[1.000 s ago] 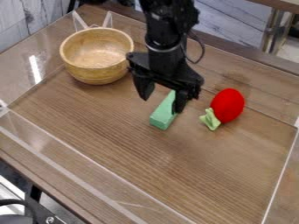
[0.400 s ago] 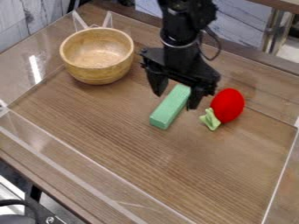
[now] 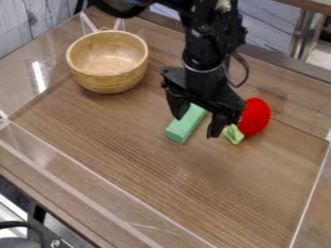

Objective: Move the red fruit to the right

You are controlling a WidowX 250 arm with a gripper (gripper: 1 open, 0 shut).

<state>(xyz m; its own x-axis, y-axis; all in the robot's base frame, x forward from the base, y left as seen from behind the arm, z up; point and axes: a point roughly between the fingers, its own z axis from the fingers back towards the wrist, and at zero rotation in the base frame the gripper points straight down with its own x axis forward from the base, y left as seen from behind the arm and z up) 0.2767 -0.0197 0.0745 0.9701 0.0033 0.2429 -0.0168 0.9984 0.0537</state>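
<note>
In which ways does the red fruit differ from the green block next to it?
The red fruit is rounded and bright red, while the green block is long, flat-sided and green. The fruit carries a light green leafy stem; the block is plain. The fruit lies to the right of the open gripper, partly hidden by it; the block lies below and to its left. Both rest on the wooden table.

Wood-grain table (image 3: pixel 116 165), slight sheen; clear glossy plastic walls (image 3: pixel 311 208) around it. Pale matt wooden bowl (image 3: pixel 106 60). Smooth red fruit (image 3: pixel 255 114); matt green block (image 3: pixel 185 126); black gripper (image 3: pixel 200 118).
</note>
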